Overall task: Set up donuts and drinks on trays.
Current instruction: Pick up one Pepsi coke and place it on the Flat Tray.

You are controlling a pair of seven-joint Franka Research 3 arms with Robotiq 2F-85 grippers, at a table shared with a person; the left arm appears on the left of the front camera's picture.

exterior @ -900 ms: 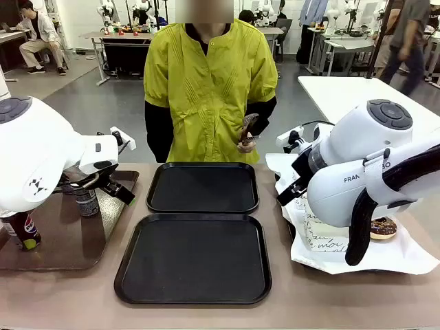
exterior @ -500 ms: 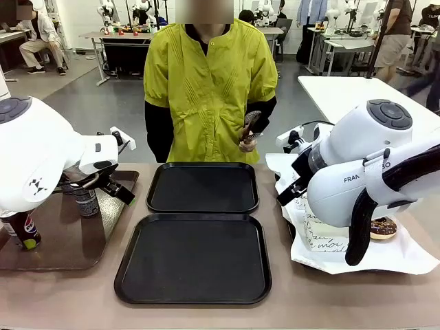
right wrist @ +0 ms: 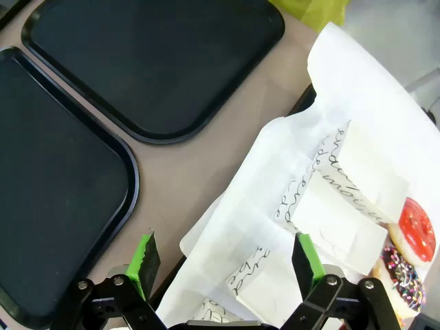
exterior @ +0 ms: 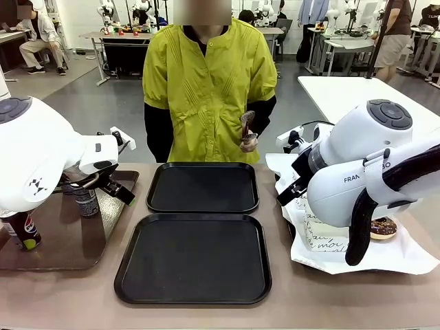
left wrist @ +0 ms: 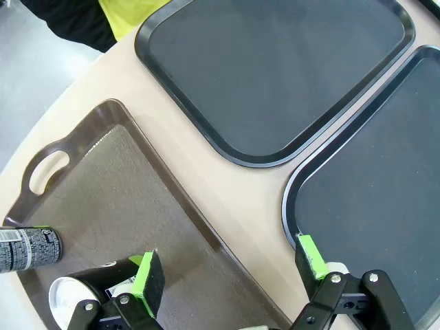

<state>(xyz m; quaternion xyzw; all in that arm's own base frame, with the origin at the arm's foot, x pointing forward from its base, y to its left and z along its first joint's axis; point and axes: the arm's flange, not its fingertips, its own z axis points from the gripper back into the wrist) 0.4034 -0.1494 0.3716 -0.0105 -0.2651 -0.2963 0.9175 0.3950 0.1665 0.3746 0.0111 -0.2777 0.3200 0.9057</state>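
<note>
Two black trays lie in the middle of the table, the far tray and the near tray. My left gripper hangs open over the right edge of a brown tray. A dark grey can with a silver top stands just outside its left finger, and a second grey can is farther off. My right gripper is open above white paper sleeves printed with black script. What the sleeves hold is hidden.
A black Pepsi can stands on the brown tray's near left. A red donut and a chocolate sprinkled donut lie beside the sleeves. A person in yellow stands at the far side, holding a small utensil.
The utensil in the person's hand has tipped more upright. Both arms are still.
</note>
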